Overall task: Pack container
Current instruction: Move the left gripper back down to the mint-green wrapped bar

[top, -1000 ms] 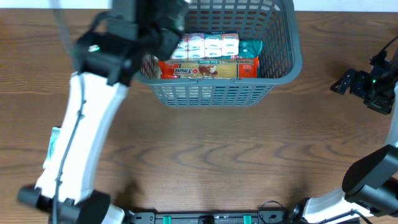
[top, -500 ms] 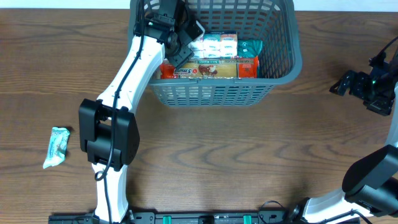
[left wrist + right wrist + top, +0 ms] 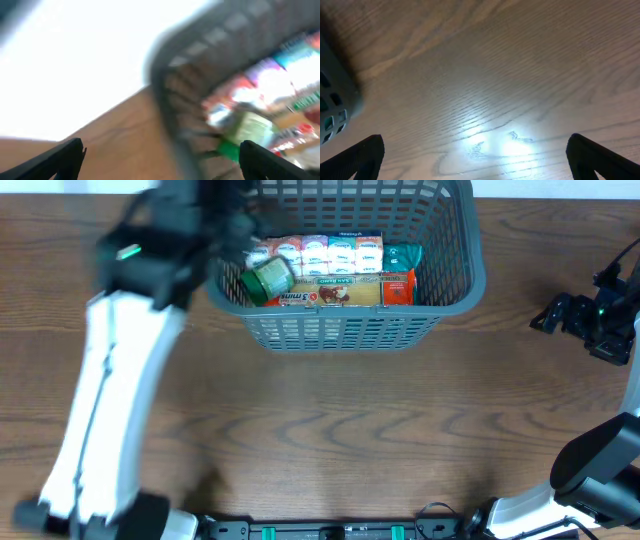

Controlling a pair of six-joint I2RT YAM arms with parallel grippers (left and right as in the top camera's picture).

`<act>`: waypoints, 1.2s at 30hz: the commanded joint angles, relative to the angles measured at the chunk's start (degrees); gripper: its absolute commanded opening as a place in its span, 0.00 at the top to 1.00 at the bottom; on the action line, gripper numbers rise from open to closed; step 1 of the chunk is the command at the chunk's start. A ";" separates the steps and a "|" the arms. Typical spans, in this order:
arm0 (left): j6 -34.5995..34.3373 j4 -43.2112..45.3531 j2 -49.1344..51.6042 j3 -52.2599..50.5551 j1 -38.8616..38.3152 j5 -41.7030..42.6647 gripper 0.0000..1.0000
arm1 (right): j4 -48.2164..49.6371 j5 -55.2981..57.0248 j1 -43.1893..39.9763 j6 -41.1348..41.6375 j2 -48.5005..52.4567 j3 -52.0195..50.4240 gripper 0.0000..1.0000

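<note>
The dark grey slotted container (image 3: 340, 330) stands at the back middle of the table. Inside lie a row of small white cartons (image 3: 330, 252), an orange box (image 3: 345, 290), a teal packet (image 3: 403, 256) and a green-lidded jar (image 3: 268, 280) at its left front. My left gripper (image 3: 161, 151) is open and empty, just outside the container's left rim (image 3: 165, 75); the view is blurred by motion, and the jar (image 3: 245, 132) shows behind the wall. My right gripper (image 3: 548, 313) is open and empty over bare table at the far right.
My left arm (image 3: 110, 380) stretches blurred across the table's left side and hides what lies under it. The right wrist view shows wood grain under the right gripper (image 3: 475, 145) and a corner of the container (image 3: 332, 90) at the left edge.
My left gripper was above the container's left end half a second ago. It has since moved to the left, and the green-lidded jar now lies in the container. The right arm has not moved.
</note>
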 commanded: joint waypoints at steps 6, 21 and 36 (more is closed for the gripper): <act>-8.85 -4.52 -6.27 0.20 13.18 -1.88 0.01 | 0.22 0.13 -0.20 -0.72 -0.04 -0.07 0.01; -44.11 -34.47 -6.56 -6.58 45.07 -1.81 0.02 | 1.60 0.11 -0.20 -0.68 -0.04 -0.07 0.01; -25.35 -7.28 -38.53 -57.02 39.36 14.38 0.02 | 3.21 0.13 -0.20 -0.66 -0.04 -0.07 0.01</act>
